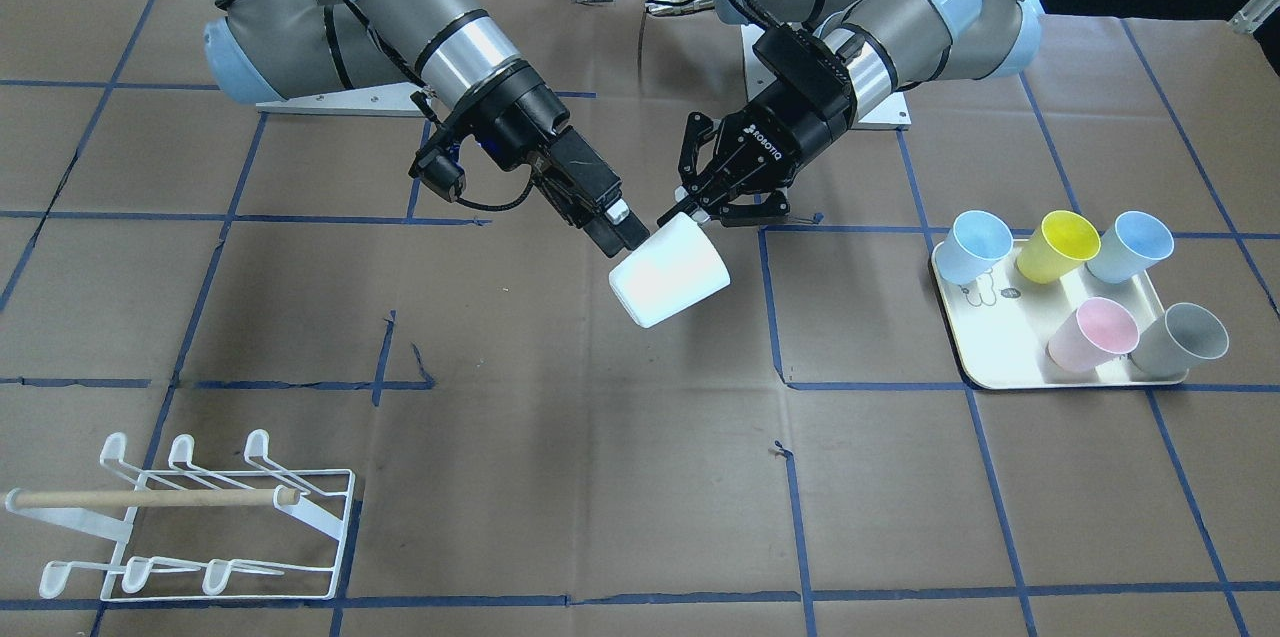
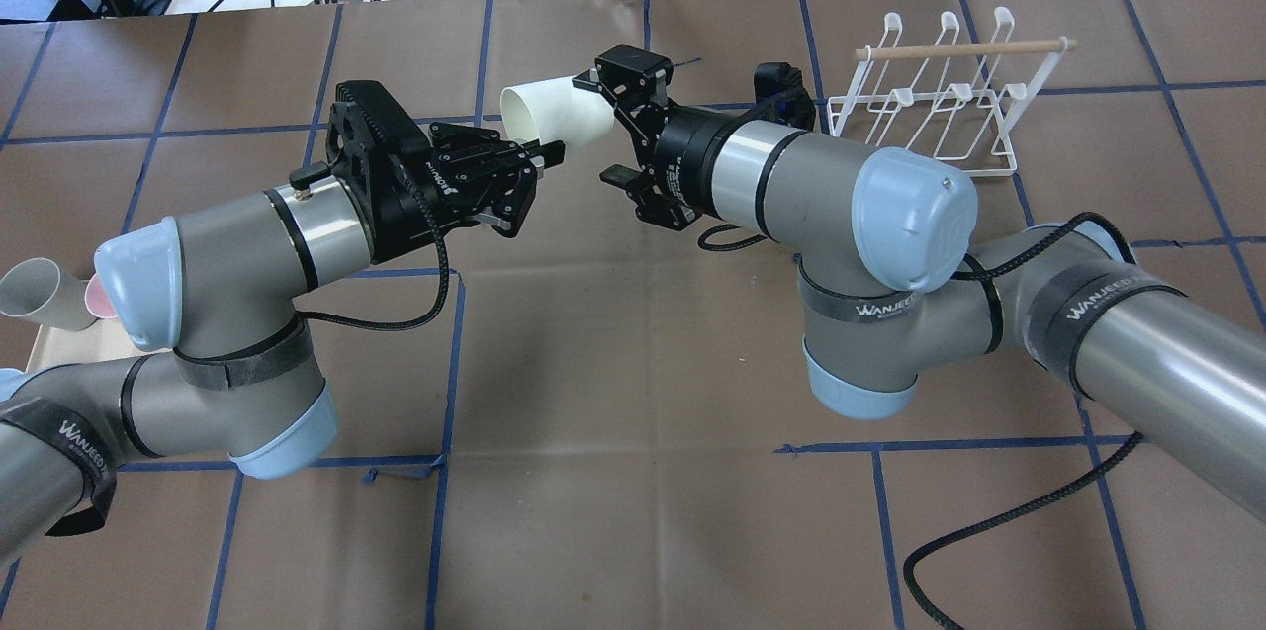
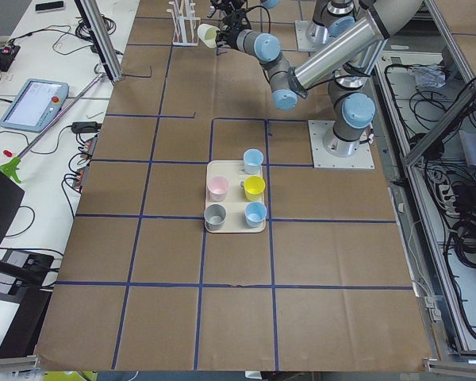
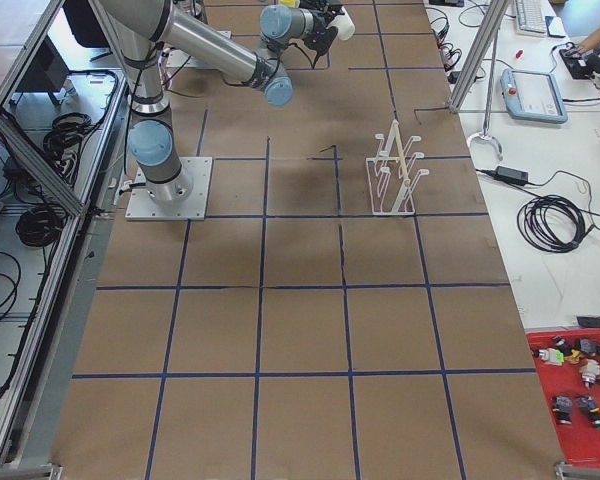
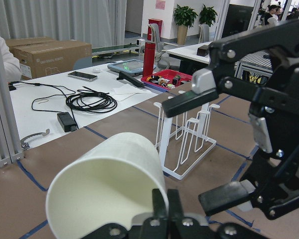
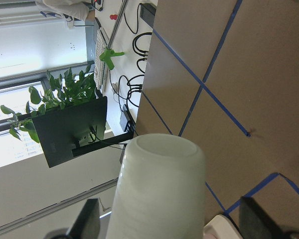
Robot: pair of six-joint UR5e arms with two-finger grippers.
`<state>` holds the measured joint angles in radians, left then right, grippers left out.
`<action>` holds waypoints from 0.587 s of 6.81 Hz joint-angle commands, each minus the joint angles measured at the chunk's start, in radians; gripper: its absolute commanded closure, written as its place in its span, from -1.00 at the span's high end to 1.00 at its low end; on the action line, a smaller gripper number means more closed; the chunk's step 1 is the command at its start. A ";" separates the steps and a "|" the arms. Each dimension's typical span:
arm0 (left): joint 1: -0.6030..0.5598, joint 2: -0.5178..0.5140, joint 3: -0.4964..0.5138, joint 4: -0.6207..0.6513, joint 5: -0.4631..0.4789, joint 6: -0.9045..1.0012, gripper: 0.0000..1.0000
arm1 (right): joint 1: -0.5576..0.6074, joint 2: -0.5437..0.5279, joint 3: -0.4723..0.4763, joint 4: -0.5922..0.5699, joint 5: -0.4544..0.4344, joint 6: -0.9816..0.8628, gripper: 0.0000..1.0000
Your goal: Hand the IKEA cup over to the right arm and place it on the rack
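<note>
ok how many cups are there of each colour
white cup: 1
blue cups: 2
yellow cup: 1
pink cup: 1
grey cup: 1
total: 6

Bench [image 1: 600, 477]: brown paper covering, blue tape grid.
White wire rack [image 1: 200, 496] stands near one corner; cream tray [image 1: 1000, 342] sits well apart, toward the opposite end.

L pincer [image 2: 542, 152] clamped, R pincer [image 2: 604, 129] agape.
</note>
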<state>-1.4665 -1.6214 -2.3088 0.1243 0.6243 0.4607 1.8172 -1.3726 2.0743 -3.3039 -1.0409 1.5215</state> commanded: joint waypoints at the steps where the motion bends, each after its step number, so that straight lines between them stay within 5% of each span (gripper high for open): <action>1: 0.000 0.002 0.000 0.000 0.000 0.000 -0.99 | 0.005 0.052 -0.055 0.010 -0.002 0.006 0.94; 4: 0.000 0.002 0.000 0.000 0.000 0.000 -0.98 | 0.005 0.087 -0.092 0.027 -0.002 0.008 0.94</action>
<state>-1.4665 -1.6200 -2.3091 0.1243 0.6244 0.4602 1.8223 -1.3002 1.9963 -3.2810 -1.0431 1.5281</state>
